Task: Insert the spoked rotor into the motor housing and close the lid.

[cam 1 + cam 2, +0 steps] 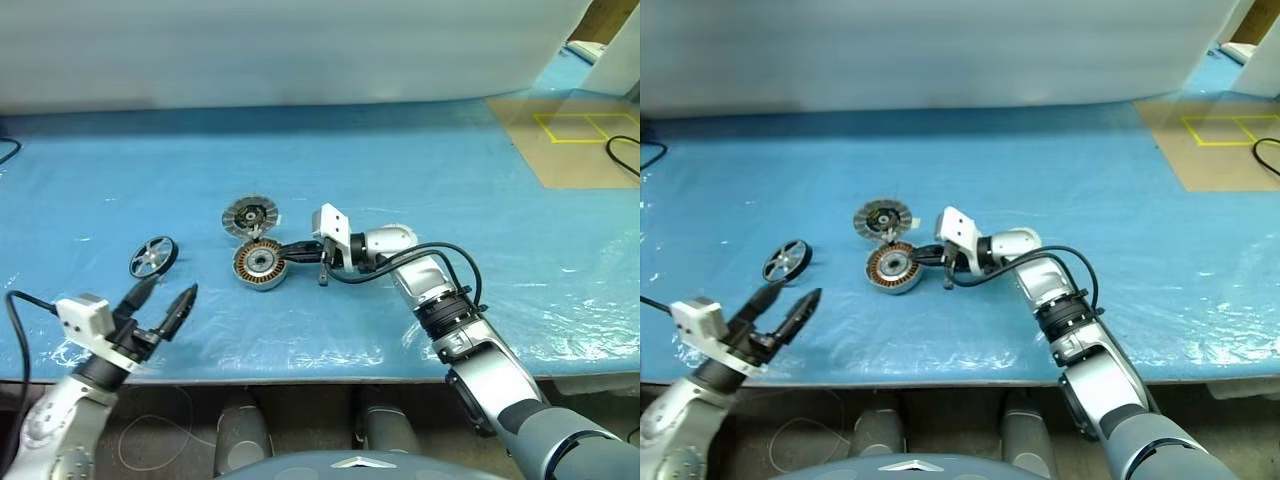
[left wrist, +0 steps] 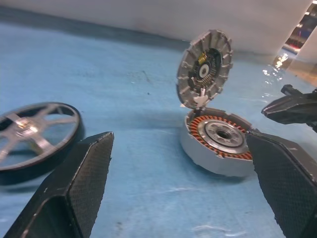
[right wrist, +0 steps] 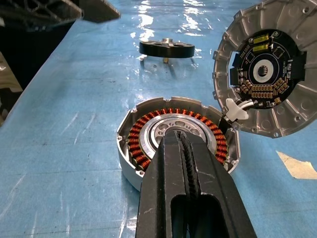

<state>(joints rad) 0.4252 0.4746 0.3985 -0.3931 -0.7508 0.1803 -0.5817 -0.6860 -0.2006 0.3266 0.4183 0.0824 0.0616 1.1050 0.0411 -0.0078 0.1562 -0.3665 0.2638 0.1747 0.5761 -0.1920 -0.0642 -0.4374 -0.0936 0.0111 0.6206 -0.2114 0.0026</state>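
From the head camera, a blue plastic-covered table point(image 1: 420, 170) stretches across the scene. Near its middle sits the motor housing point(image 1: 260, 264), a squat round puck with copper windings around a silvery centre. Its lid point(image 1: 249, 216) stands tilted open just behind it, hinged at the puck's far edge. To the robot's left of the puck, clearly apart from it, the spoked rotor point(image 1: 153, 257) lies on the blue sheet, a dark ring with silver spokes. The right gripper point(image 1: 288, 251) reaches in from the right, its black fingers pressed together with their tips at the puck's right edge. The left gripper point(image 1: 163, 296) hovers near the table's front edge, in front of the rotor, its two fingers spread wide and holding nothing. A tan mat with yellow tape point(image 1: 575, 135) lies at the far right.

From the left wrist, the two spread fingers point(image 2: 74, 191) frame the view; the rotor lies to one side, while the open puck and its raised lid sit further off.

From the right wrist, the closed fingers point(image 3: 185, 198) point at the puck's silvery centre. The lid's inner face shows a dark circuit board, and the rotor lies on the sheet beyond.
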